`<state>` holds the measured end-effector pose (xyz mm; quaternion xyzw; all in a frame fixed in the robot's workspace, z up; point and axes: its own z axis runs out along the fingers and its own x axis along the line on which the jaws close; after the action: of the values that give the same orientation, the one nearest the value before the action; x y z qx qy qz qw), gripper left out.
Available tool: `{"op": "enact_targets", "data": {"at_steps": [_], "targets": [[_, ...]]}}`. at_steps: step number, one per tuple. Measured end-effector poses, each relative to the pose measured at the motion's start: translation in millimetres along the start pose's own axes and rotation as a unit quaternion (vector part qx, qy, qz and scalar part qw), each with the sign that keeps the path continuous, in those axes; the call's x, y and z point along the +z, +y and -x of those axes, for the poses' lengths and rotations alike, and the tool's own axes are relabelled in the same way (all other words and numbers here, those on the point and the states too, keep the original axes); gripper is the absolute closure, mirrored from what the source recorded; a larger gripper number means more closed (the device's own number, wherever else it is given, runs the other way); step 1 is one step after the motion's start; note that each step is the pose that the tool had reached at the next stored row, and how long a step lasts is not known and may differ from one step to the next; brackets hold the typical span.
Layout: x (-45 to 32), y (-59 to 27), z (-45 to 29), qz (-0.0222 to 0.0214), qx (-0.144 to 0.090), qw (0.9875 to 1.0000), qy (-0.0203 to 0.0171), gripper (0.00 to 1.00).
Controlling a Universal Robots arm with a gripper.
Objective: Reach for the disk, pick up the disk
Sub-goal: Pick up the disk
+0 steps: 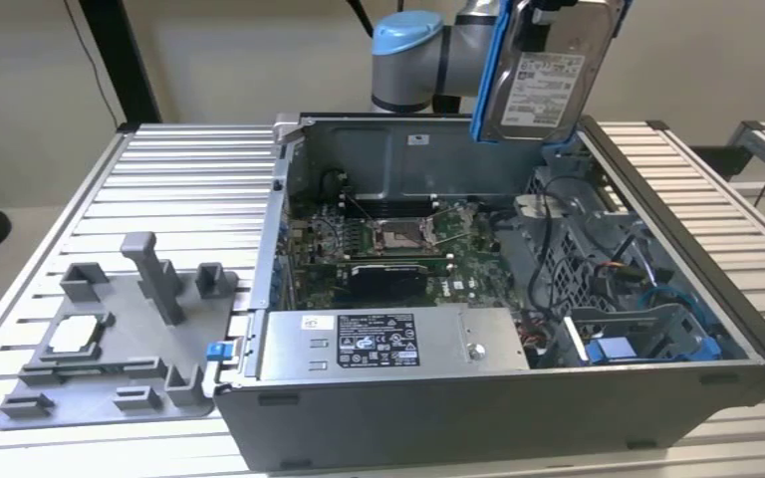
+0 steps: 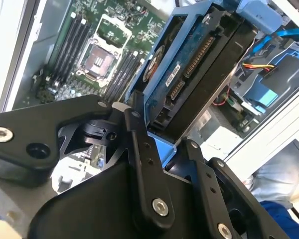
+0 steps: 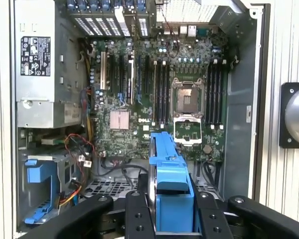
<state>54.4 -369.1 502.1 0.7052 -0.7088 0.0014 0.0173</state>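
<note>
Disk [image 1: 542,85] is up in the air, hanging on edge above the rear of the open computer case [image 1: 489,398], label side facing the exterior view. Gripper [image 3: 172,219] has its jaws clenched on the disk's blue rail, one black finger [image 2: 139,149] each side of the frame; in both wrist views the blue edge sits squarely between them. So it's lifted clear of the drive bay [image 1: 648,334], w/ the motherboard [image 3: 154,94] well below. Handling, my guess: stiff metal body, fairly heavy for its size, shock-sensitive inside. Plastic rails are smooth and may flex, so grip across the rails near mid-length, not on the connector edge [image 2: 194,62] or the circuit board.
</note>
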Motion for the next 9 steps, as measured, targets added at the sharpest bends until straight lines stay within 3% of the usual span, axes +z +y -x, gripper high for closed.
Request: {"op": "enact_targets", "data": {"at_steps": [9], "targets": [[-14.5, -4.6, -0.4, 0.0, 0.0, 1.0, -0.0034, 1.0]]}}
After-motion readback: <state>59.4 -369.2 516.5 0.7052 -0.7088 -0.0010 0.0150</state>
